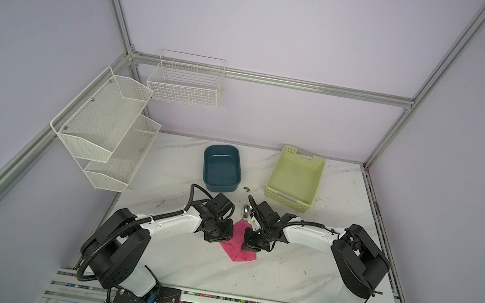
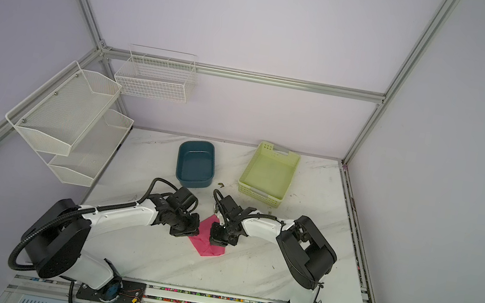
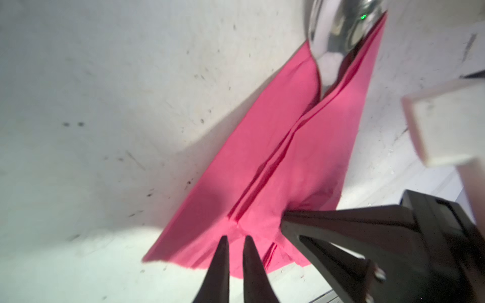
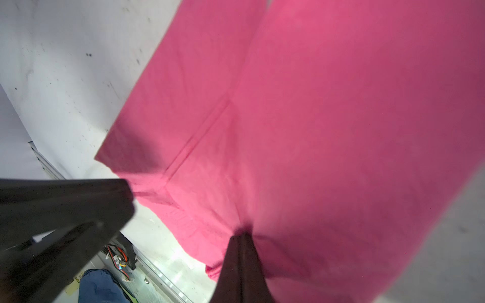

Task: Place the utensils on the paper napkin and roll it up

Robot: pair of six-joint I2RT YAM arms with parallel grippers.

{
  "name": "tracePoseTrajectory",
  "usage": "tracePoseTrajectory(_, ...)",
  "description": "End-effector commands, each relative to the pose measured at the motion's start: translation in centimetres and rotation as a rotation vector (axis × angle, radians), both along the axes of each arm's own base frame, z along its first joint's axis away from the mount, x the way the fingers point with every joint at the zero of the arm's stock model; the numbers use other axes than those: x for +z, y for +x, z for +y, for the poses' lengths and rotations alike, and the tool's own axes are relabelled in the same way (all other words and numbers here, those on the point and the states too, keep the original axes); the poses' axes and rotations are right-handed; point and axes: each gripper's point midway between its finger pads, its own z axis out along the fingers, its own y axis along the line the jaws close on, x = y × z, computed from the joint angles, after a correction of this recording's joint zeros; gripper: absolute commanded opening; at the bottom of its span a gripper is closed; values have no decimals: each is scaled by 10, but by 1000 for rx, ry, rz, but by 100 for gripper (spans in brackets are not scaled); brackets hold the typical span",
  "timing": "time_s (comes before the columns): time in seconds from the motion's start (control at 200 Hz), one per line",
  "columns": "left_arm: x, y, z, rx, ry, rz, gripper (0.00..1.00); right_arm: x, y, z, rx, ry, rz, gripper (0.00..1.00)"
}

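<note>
Pink paper napkin (image 1: 239, 253) lying front-to-back, spoon (image 1: 246, 212) bowl at far end, right tool (image 4: 242, 232) pinching napkin, left tool (image 3: 235, 237) barely parted

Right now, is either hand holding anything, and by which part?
The right hand is shut on the pink napkin, pinching the edge of its folded-over flap. The left hand has its tips slightly apart at the napkin's centre fold; no grip shows.

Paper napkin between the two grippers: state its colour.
Bright pink, plain with fold creases; the paper napkin shows best in the right wrist view.
</note>
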Motion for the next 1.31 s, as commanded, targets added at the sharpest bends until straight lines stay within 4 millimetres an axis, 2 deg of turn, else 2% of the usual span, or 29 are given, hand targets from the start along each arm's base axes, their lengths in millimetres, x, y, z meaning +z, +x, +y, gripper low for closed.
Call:
tracePoseTrajectory(0.0, 9, -6, 21, 29, 23, -21, 16, -30, -17, -27, 1, -126, 51, 0)
tracePoseTrajectory(0.13, 6, -18, 35, 61, 21, -7, 23, -30, -17, -27, 2, -130, 51, 0)
tracePoseTrajectory(0.28, -3, -30, 45, 96, 6, 6, 37, -28, -18, -27, 3, -129, 49, 0)
tracePoseTrajectory(0.535, -18, -31, 35, 121, -171, -14, 59, -27, -17, -27, 4, -130, 49, 0)
tracePoseTrajectory(0.875, -30, -23, 25, 96, -310, -16, 64, -24, -16, -25, 3, -120, 47, 0)
tracePoseTrajectory(1.3, -12, 3, 5, 18, -399, -87, 62, -22, -17, -26, 1, -117, 47, 0)
